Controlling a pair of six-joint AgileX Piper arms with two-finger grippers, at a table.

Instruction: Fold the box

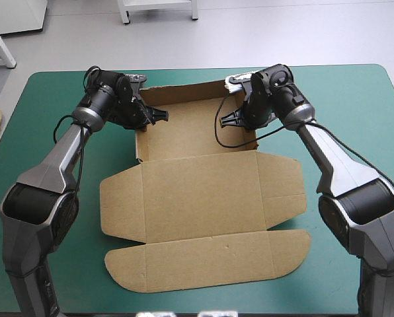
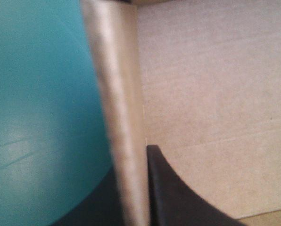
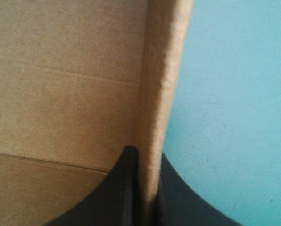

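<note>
We see the box (image 1: 203, 191), lid flat, with our left gripper (image 1: 160, 117) and right gripper (image 1: 227, 121) at its raised side walls.

The left arm (image 1: 50, 173) and right arm (image 1: 346, 173) are tapered silver-grey shells with black joints, the left tool (image 1: 165, 117) and right tool (image 1: 225, 121) broad black curved fins.

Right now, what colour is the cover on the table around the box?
The cover is plain teal-green, clearest in the high view around the box.

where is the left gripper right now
In the high view the left gripper sits left of centre, shut on the box at its raised left wall, near the far corner.
</note>
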